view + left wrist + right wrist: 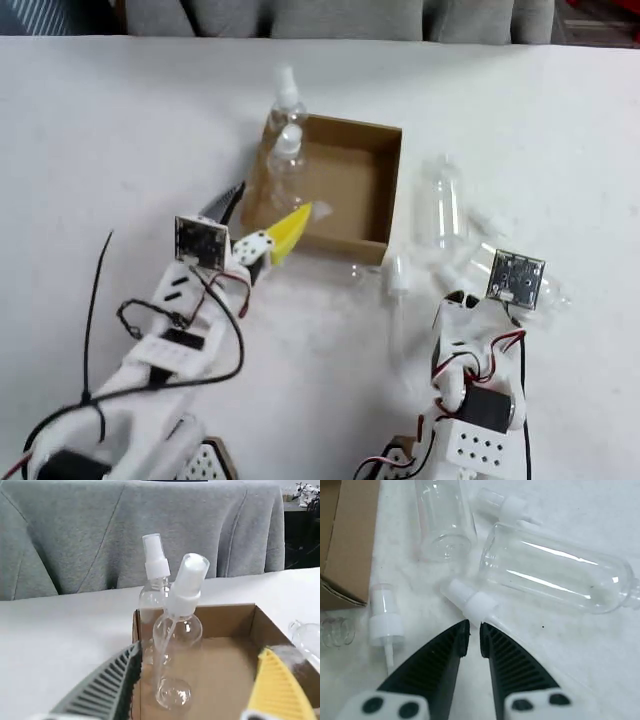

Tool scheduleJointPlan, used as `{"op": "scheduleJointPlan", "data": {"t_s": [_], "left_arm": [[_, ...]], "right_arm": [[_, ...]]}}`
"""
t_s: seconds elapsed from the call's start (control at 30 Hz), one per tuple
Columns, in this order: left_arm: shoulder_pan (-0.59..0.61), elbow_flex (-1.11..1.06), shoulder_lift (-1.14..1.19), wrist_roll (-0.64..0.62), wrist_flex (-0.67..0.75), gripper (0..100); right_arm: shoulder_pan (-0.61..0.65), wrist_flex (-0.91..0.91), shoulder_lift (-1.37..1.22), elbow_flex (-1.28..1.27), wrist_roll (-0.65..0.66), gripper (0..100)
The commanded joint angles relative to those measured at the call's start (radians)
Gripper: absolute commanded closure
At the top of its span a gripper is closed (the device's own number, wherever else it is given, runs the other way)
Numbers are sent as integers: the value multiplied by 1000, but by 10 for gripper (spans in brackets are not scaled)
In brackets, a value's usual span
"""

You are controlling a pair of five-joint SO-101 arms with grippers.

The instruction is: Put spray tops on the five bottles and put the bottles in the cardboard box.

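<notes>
Left gripper point(274, 200) hangs at the brown cardboard box's point(394, 190) near-left corner, yellow and grey jaws released. One clear plastic bottle with white spray top point(287, 158) leans inside the box. Right gripper's point(472, 632) black jaws are almost clenched beside a loose white spray top point(467, 599), near uncapped clear bottles point(555, 575) lying on the white surface point(120, 130).

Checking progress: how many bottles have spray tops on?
2. The leaning bottle is inside the cardboard box along its left side. The upright bottle stands just behind it; inside or outside the wall, I cannot tell. The arms could hide more.
</notes>
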State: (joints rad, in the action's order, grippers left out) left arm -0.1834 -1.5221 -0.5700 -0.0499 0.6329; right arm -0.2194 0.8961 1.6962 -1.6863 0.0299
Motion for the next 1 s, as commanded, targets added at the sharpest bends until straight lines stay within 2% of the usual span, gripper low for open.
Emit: {"op": "scheduleJointPlan", "data": {"t_s": [0.0, 0.17, 0.3, 0.5, 0.63, 0.83, 0.97], "left_arm": [[8, -41, -217, 5, -132, 661], [8, -124, -466, 3, -284, 661], [5, -164, -677, 3, -477, 661], [7, -172, -1026, 3, -899, 662], [7, -169, -1270, 3, -1132, 662], [7, -26, -1234, 3, -1370, 662], [7, 87, -1234, 8, -1591, 662]], "right_arm": [[-10, 5, 1, -9, 12, 984], [-10, 5, 1, -9, 12, 984], [-10, 5, 1, -9, 12, 984], [-10, 5, 1, -9, 12, 984], [-8, 5, 1, -9, 12, 984], [-7, 5, 1, -9, 12, 984], [-7, 5, 1, -9, 12, 984]]}}
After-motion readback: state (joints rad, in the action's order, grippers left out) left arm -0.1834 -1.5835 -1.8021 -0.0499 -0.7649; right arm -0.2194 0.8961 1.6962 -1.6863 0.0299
